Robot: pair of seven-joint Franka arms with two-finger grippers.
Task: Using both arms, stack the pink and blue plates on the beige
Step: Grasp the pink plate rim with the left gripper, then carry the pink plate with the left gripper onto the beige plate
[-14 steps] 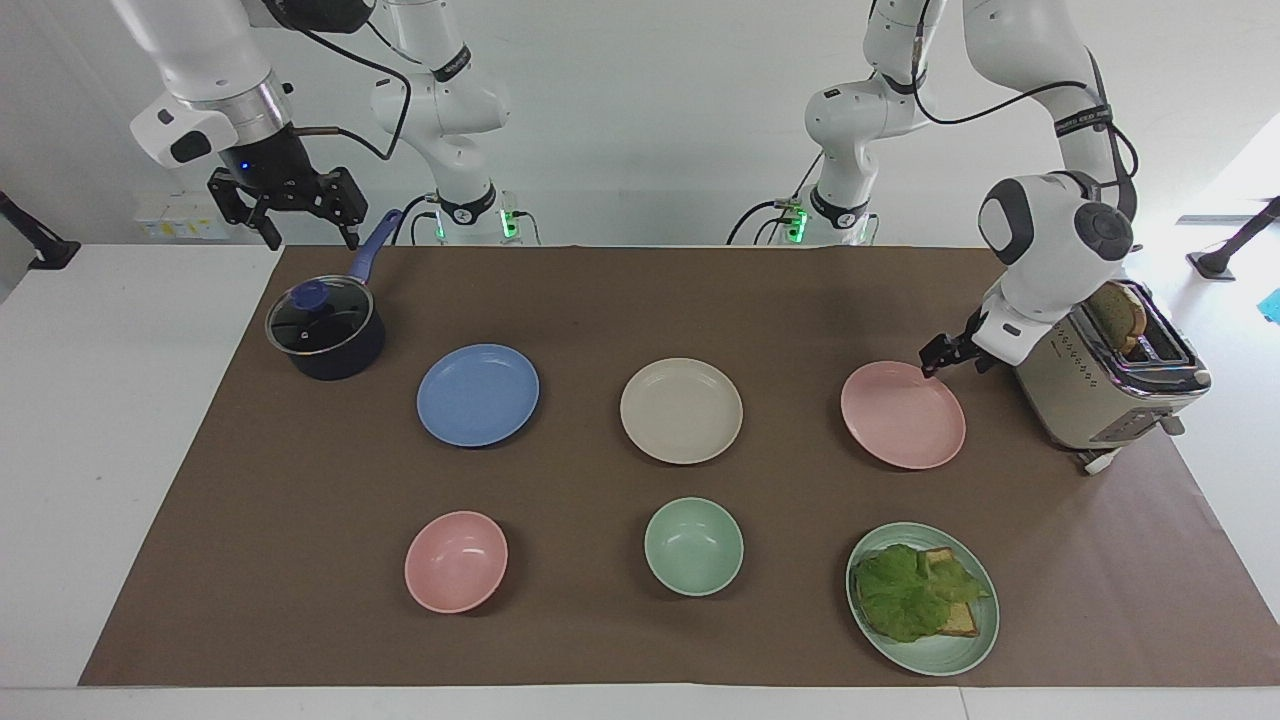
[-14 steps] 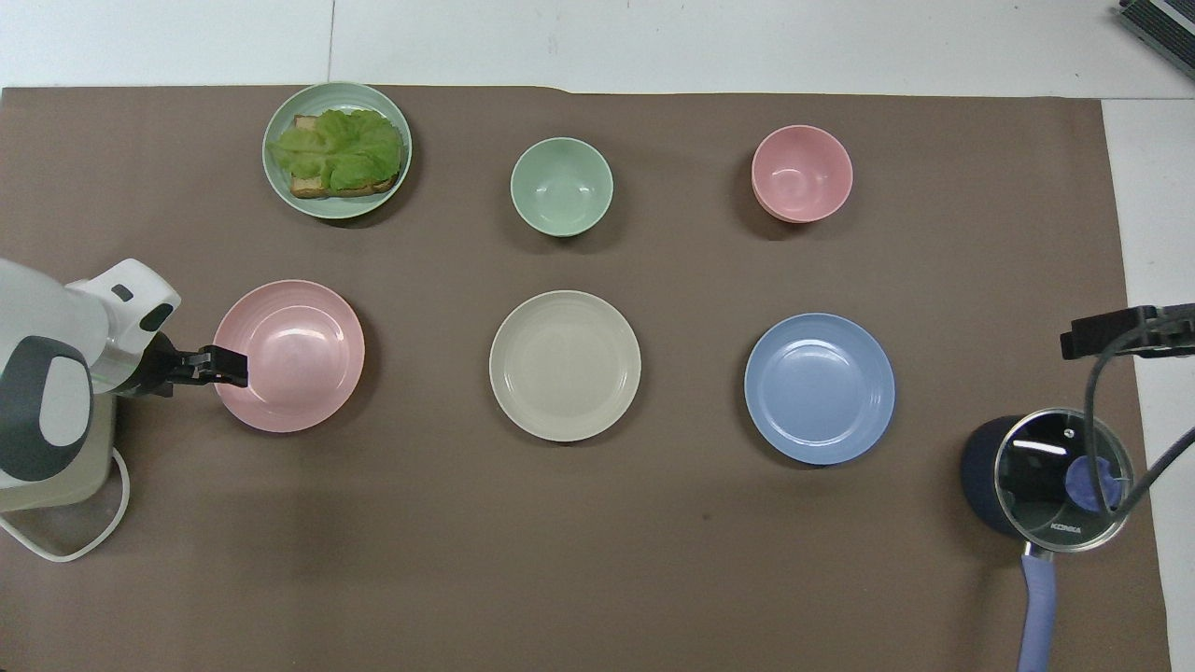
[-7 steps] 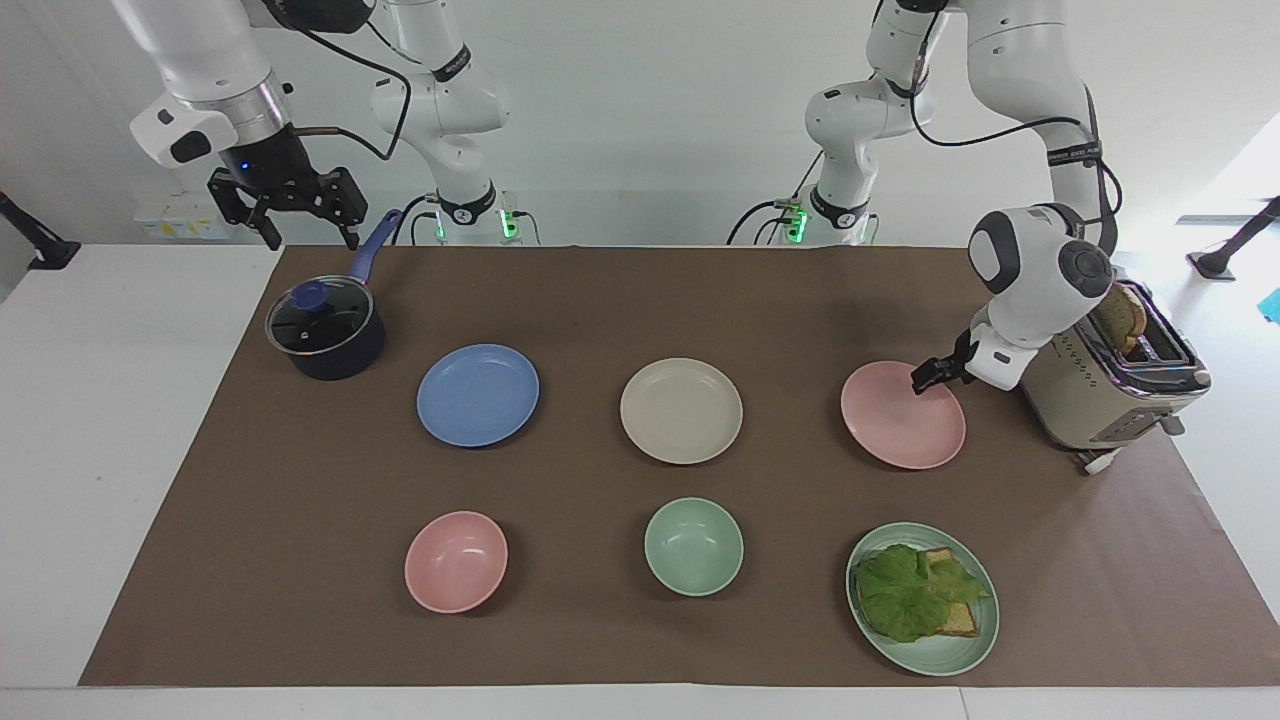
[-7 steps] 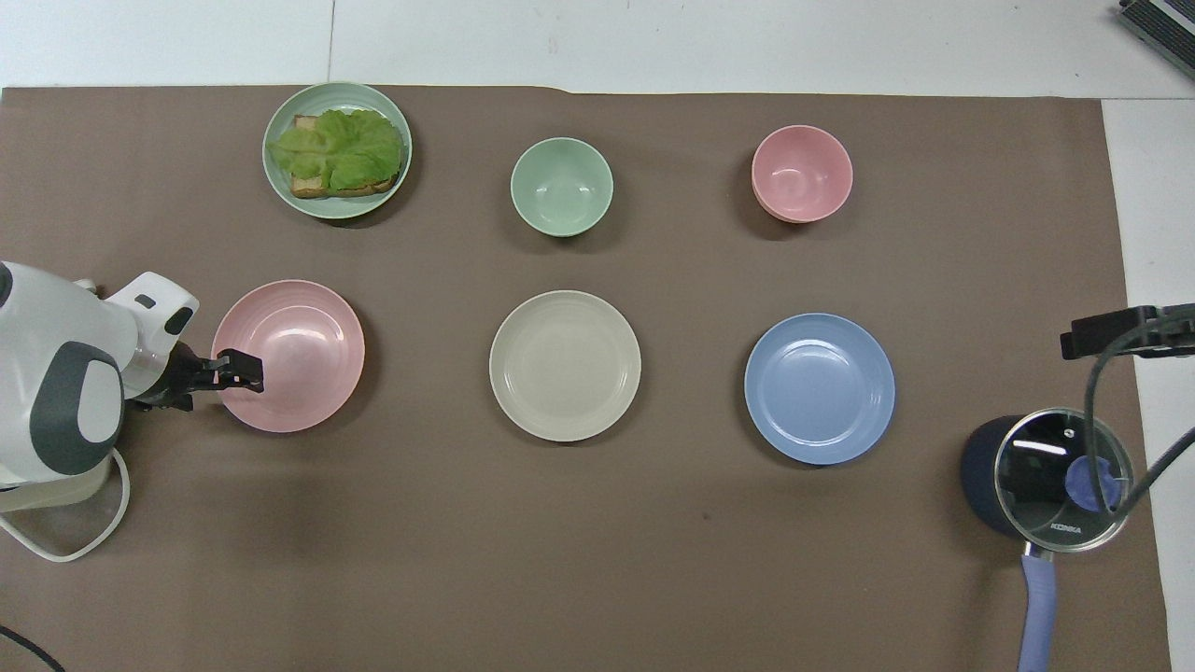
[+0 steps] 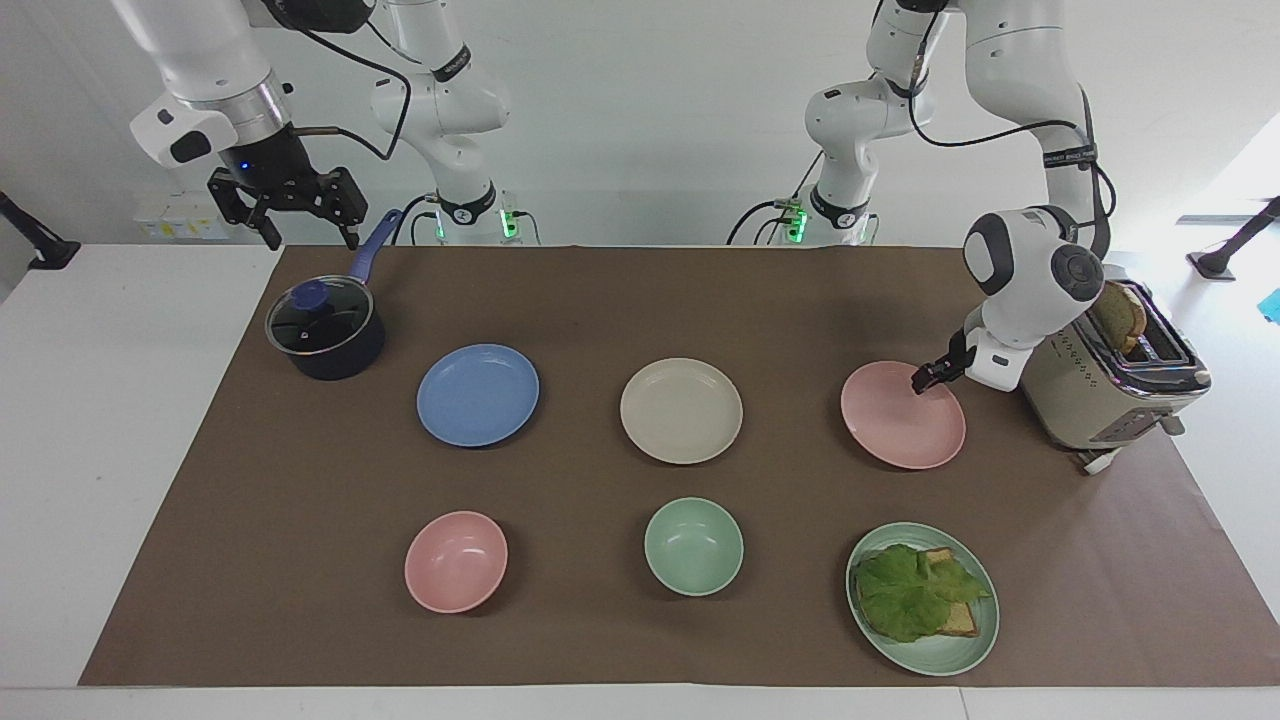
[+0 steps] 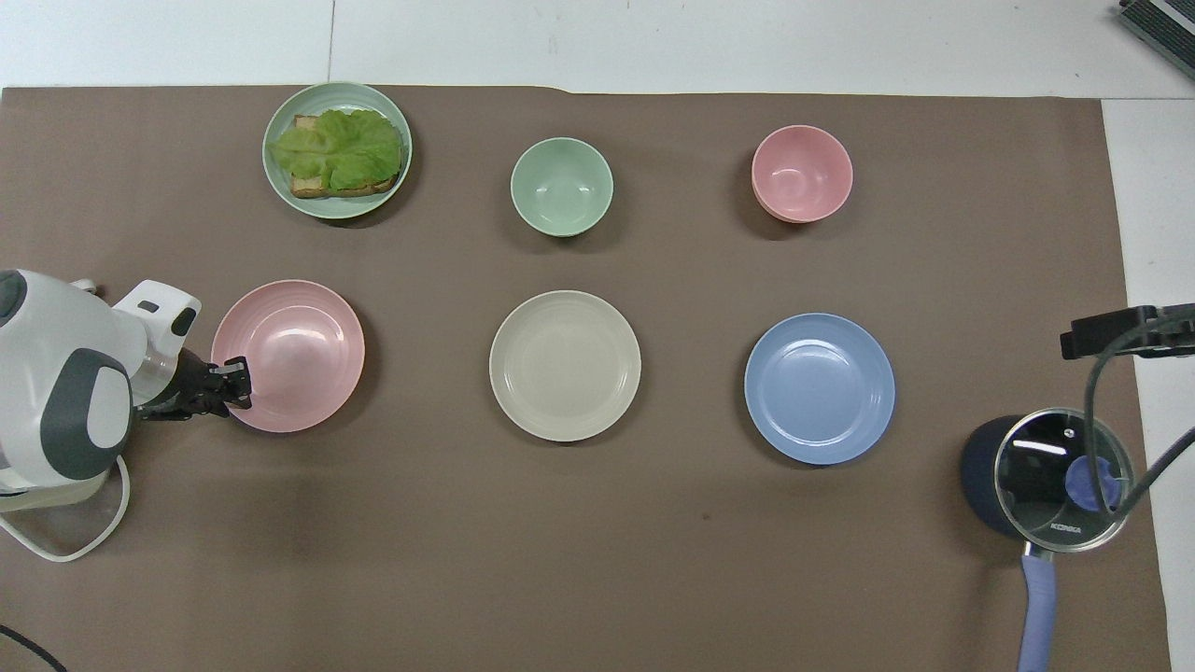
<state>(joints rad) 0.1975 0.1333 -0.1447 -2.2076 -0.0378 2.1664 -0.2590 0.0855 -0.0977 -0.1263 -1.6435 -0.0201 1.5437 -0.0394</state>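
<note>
The pink plate lies flat on the brown mat at the left arm's end, next to the toaster. My left gripper comes in low from the toaster's side and is closing on this plate's rim. In the middle of the mat lies the beige plate. The blue plate lies beside it toward the right arm's end. My right gripper hangs open, holding nothing, high over the table's edge by the pot's handle; the right arm waits.
A beige toaster with bread in it stands right beside the left wrist. A dark lidded pot sits near the blue plate. Farther from the robots are a pink bowl, a green bowl and a green plate holding lettuce and toast.
My left gripper slid in over the pink plate's rim, dropped a little and began closing on it. The plate has not moved, nor has the right arm.
</note>
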